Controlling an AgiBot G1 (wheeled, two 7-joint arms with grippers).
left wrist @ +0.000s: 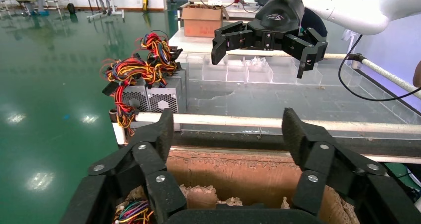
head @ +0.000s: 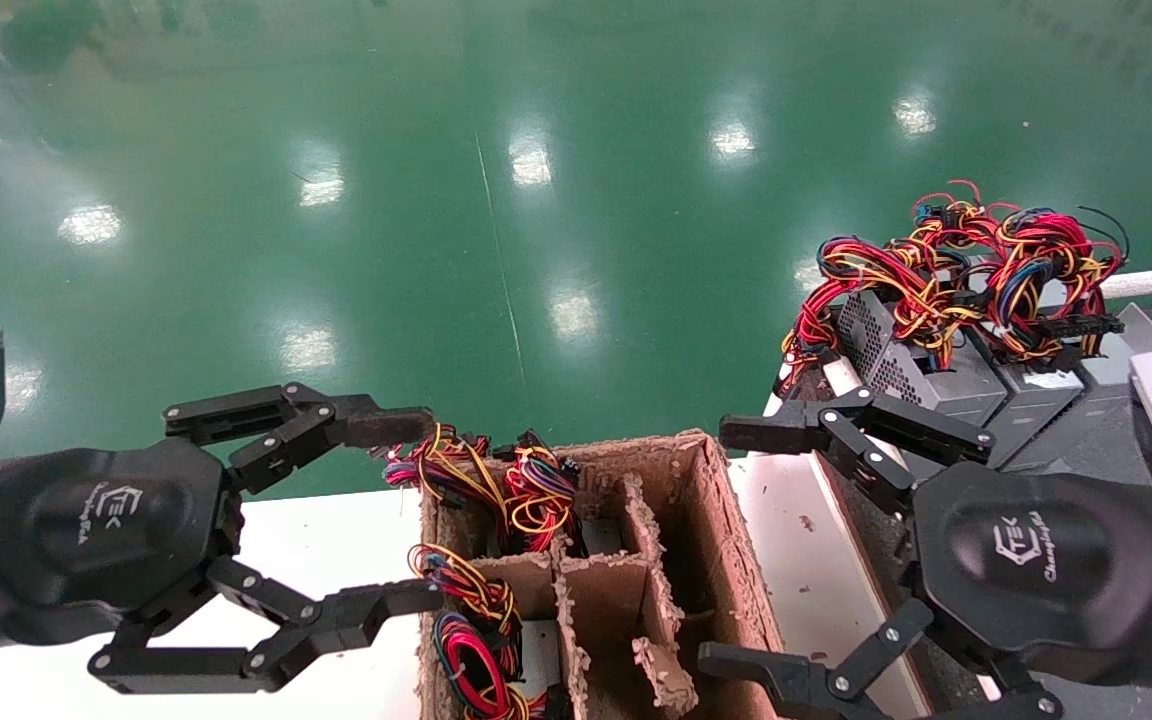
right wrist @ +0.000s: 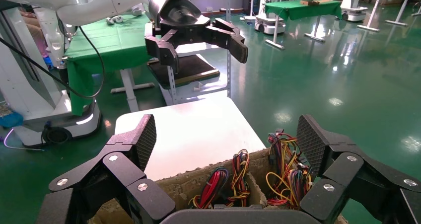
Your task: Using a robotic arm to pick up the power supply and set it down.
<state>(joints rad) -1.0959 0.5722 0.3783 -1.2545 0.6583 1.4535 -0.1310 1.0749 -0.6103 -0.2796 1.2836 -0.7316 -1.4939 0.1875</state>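
Silver-grey power supplies (head: 921, 375) with perforated faces stand in a row on the right-hand bench, topped by tangled red, yellow and blue wires (head: 976, 260); the left wrist view shows them too (left wrist: 161, 99). More wire bundles (head: 496, 485) poke out of the brown cardboard crate (head: 711, 500). My left gripper (head: 411, 510) hangs open at the crate's left side, holding nothing. My right gripper (head: 731, 545) hangs open at the crate's right side, between crate and bench, also empty. Each wrist view shows the other gripper (left wrist: 265, 40) (right wrist: 198, 37) facing it across the crate.
The crate stands on a white table (head: 336, 540) and has ragged cardboard dividers (head: 641, 530). A white rail (left wrist: 278, 122) runs along the bench's near edge. Clear plastic trays (left wrist: 238, 70) sit at the back of the bench. Green floor lies beyond.
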